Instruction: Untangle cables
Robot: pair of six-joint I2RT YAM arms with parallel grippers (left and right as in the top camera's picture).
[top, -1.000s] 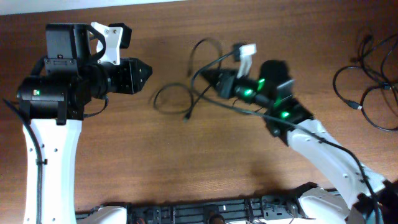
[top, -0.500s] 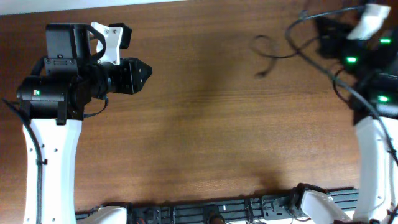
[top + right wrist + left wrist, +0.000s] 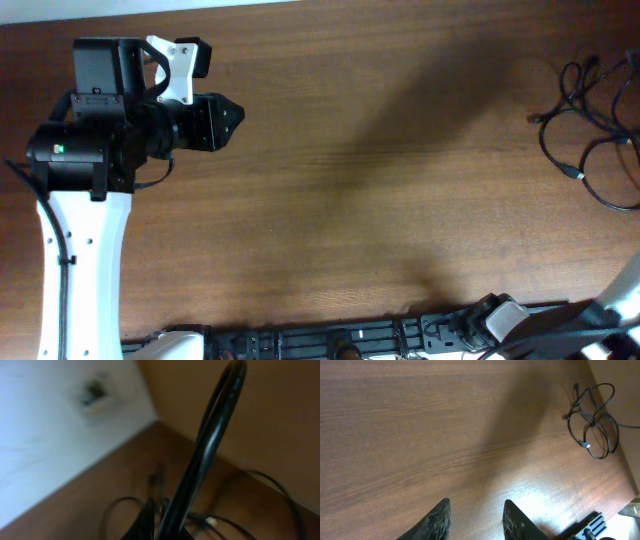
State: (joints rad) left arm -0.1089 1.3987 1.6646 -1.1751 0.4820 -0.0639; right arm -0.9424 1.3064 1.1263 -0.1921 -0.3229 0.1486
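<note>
Overhead puts the cables heaped at the table's far right edge, loops crossing, yet I judge the untangling mostly done. My left gripper stands partly open and empty. The right gripper is closed on a black cable.

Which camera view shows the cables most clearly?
The left wrist view: the cables lie almost whole in frame, with loops and a plug distinct. The overhead view cuts them off at its right edge. The right wrist view shows them blurred and too close.
</note>
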